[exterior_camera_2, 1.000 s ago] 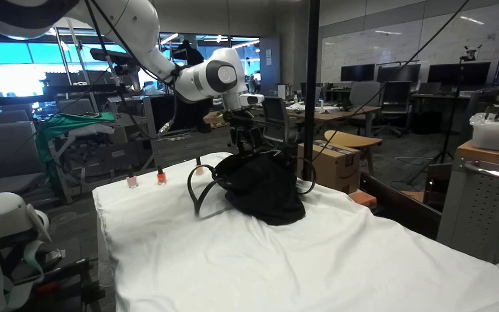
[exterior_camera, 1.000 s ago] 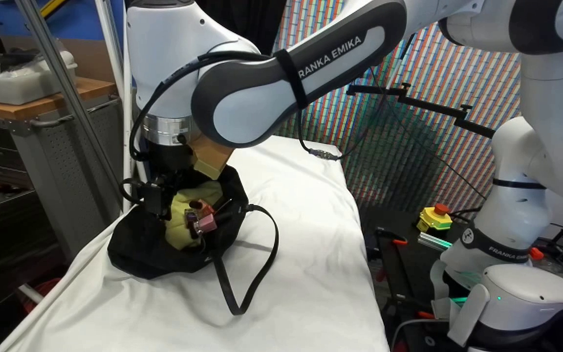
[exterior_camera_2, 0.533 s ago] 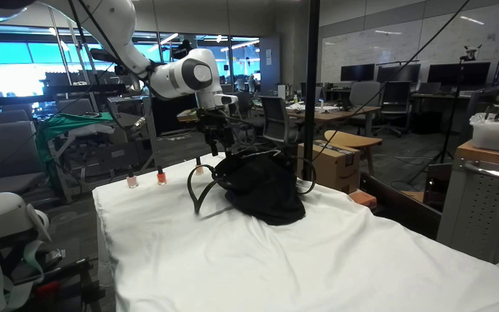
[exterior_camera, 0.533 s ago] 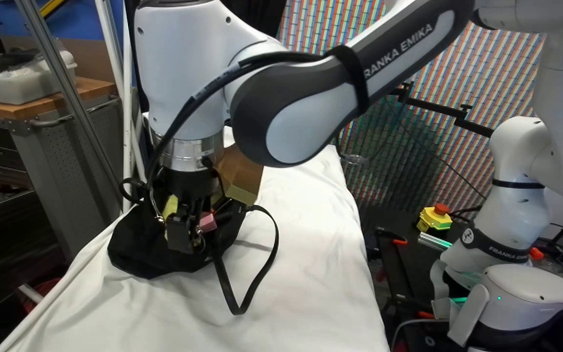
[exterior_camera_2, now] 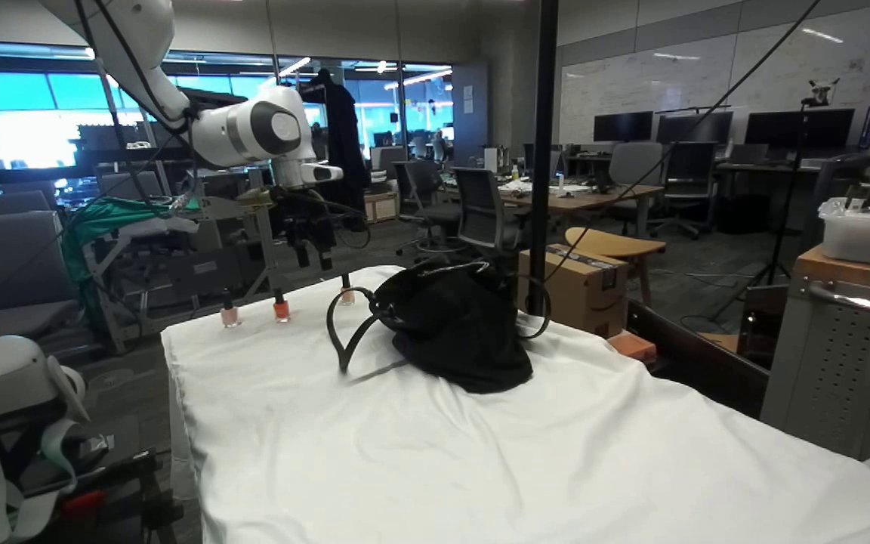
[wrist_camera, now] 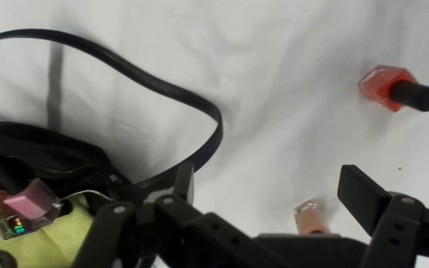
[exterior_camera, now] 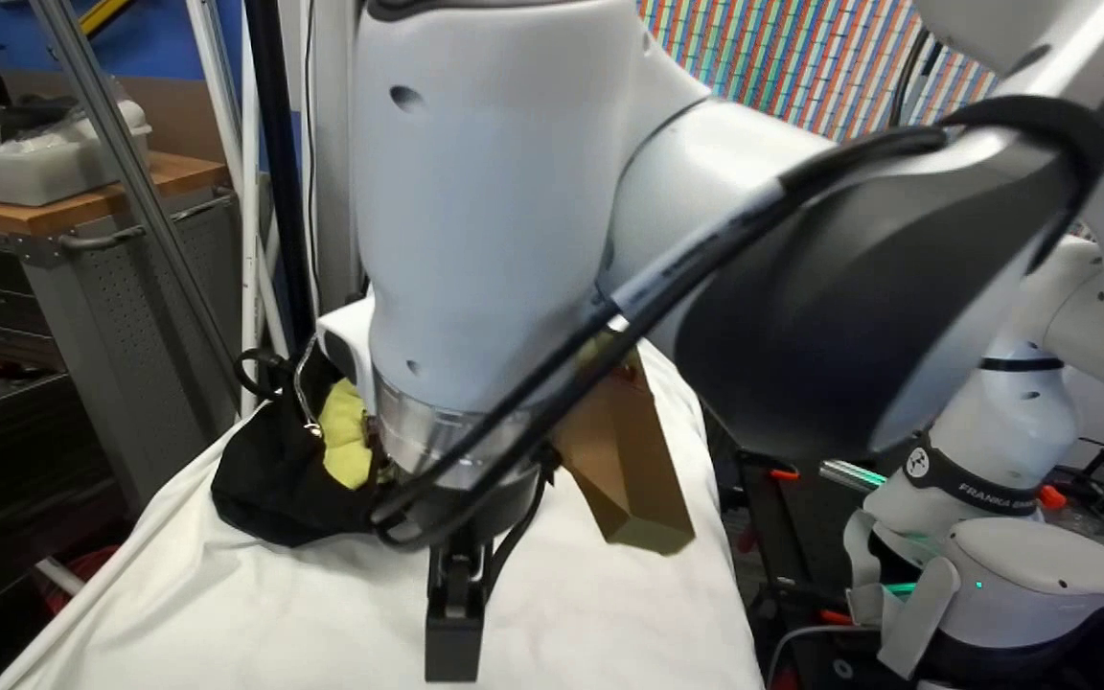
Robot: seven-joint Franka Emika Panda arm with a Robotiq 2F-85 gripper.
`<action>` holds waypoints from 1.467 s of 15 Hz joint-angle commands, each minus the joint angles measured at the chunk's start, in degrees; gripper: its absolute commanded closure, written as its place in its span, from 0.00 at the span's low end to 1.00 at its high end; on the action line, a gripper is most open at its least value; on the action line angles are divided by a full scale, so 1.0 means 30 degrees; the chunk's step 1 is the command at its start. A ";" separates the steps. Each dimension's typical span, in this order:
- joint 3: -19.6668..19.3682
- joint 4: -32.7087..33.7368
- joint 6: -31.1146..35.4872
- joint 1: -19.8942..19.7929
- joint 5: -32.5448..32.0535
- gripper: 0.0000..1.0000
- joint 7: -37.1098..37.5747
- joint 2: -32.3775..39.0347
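Jaws wide, bottles [exterior_camera_2: 282, 310] near table edge [exterior_camera_2: 195, 326]

Bag [exterior_camera_2: 461, 332] on cloth [exterior_camera_2: 359, 461]; three bottles [exterior_camera_2: 282, 310] left of it in an exterior view

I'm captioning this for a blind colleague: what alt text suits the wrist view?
An open claw hangs over white cloth, a partly hidden peach bottle showing between its fingers. A black-capped red bottle stands at upper right; at left, a black bag holds yellow fabric and small bottles.
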 commanded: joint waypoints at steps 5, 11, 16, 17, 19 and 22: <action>0.0789 -0.0004 0.0596 0.1193 0.1173 0.00 0.2738 0.0845; 0.0768 -0.0001 0.2171 0.1460 0.2792 0.00 0.4646 0.1712; 0.0504 -0.0134 0.3477 0.1677 0.2987 0.00 0.6077 0.2412; 0.0442 -0.0106 0.3634 0.1717 0.2945 0.00 0.6376 0.2613; 0.0354 -0.0066 0.3947 0.1755 0.2875 0.00 0.6723 0.3030; 0.0249 -0.0057 0.4285 0.1727 0.2985 0.00 0.7069 0.3547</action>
